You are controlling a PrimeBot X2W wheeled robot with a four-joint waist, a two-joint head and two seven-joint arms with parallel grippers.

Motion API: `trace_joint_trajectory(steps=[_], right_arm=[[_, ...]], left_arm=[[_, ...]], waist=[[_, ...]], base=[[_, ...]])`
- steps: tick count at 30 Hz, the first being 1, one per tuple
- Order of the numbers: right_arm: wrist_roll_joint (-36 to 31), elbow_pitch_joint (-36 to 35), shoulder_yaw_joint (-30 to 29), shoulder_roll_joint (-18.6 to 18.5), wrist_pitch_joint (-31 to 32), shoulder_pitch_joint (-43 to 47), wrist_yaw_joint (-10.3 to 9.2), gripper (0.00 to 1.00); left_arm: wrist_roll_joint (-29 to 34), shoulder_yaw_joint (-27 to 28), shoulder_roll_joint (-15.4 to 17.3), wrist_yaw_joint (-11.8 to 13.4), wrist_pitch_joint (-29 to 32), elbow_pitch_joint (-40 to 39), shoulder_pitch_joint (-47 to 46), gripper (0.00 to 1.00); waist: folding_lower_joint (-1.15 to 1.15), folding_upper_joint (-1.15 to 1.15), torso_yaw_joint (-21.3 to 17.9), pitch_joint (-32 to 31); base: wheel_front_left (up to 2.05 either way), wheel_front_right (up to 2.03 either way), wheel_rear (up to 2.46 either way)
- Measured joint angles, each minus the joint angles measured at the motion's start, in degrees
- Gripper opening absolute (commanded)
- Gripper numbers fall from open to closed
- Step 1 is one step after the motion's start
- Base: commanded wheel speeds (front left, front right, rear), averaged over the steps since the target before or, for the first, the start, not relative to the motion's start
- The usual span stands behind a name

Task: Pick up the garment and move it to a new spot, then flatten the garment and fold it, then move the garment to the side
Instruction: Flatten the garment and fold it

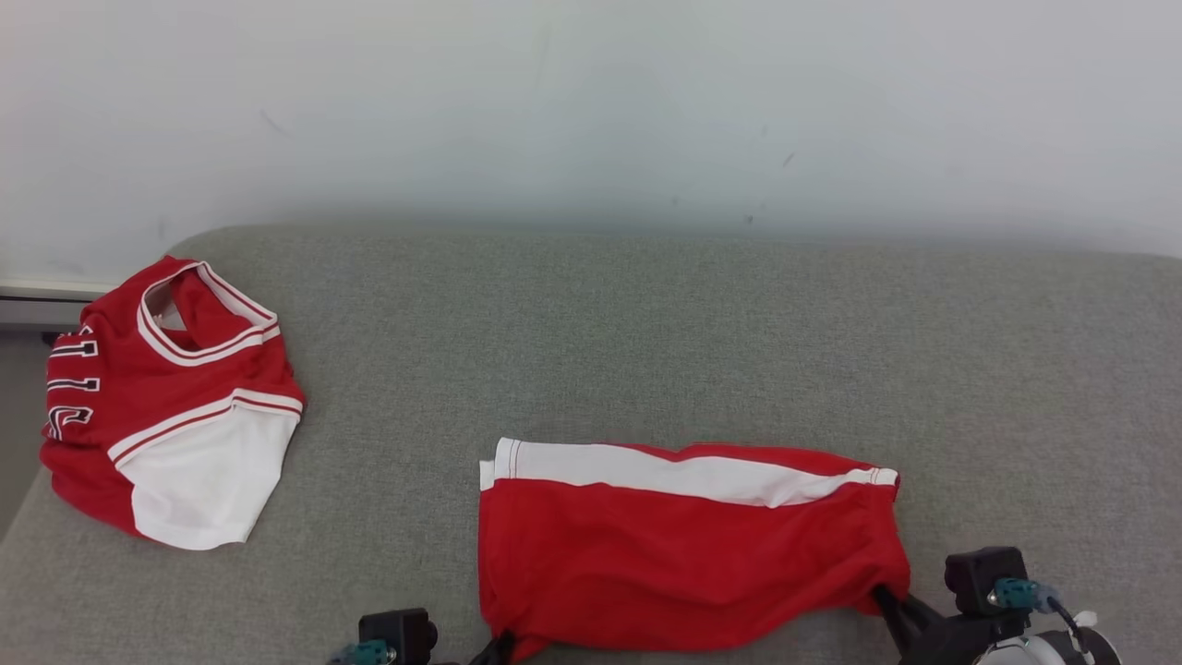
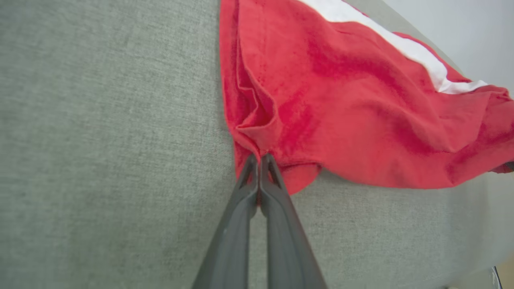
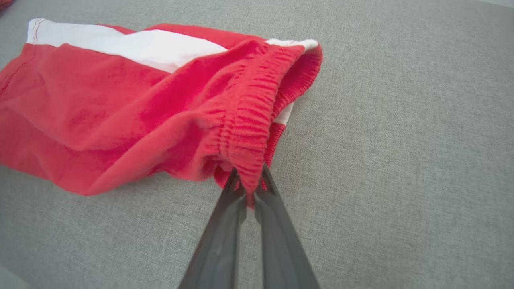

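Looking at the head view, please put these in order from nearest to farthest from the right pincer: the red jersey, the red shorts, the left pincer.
1. The red shorts: waistband end clamped in the right pincer.
2. The left pincer: at the shorts' opposite near corner.
3. The red jersey: far left on the grey fabric surface.

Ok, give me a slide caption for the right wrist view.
Right gripper shut on the red shorts at their elastic waistband, cloth lying on a grey cushion.

It looked like a plain, home-like room: a grey upholstered surface (image 1: 646,323) stood against a bare white wall (image 1: 591,111) with a skirting strip (image 1: 46,288).
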Motion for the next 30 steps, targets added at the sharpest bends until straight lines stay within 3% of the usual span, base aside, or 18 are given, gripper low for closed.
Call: trace_joint_trajectory(steps=[3,4,5,6,7,17,30], right_arm=[[-1.7,0.1,-0.8,0.7,1.5,1.0,0.0,0.16],[-1.9,0.2,-1.0,0.7,2.2,1.2,0.0,0.38],[-2.3,0.2,-1.4,0.7,2.6,1.6,0.0,0.5],[-2.8,0.2,-1.9,0.7,2.9,2.0,0.0,1.0],[-3.1,0.3,-2.5,0.9,3.4,2.3,0.0,1.0],[-5.8,-0.9,-7.4,2.8,6.1,3.6,0.0,1.0],[-8.2,-4.6,-15.2,5.4,5.6,11.8,0.0,1.0]], left_arm=[[0.4,-0.2,0.5,0.8,0.2,-0.4,0.6,0.0],[0.5,-0.1,0.7,0.9,0.4,-0.7,0.6,0.25],[0.5,-0.2,0.9,1.0,0.7,-1.1,0.6,0.42],[0.5,-0.3,1.1,1.0,0.8,-1.5,0.7,0.62],[0.7,-0.5,1.3,1.0,1.3,-1.9,0.7,1.0],[2.0,1.2,4.5,2.9,0.7,-5.4,2.9,1.0],[4.0,7.0,10.8,2.9,-11.0,-19.3,5.6,1.0]], waist=[[0.0,0.0,0.1,0.0],[0.0,0.0,0.1,-0.1],[0.0,0.0,0.2,-0.1],[0.0,0.0,0.2,-0.1],[0.0,0.0,0.3,-0.1],[0.0,0.0,0.4,-0.3],[0.0,0.0,0.4,-2.7]], base=[[0.0,0.0,0.0],[0.0,0.0,0.0],[0.0,0.0,0.0],[0.0,0.0,0.0],[0.0,0.0,0.0],[0.0,0.0,0.0],[0.0,0.0,0.0]])
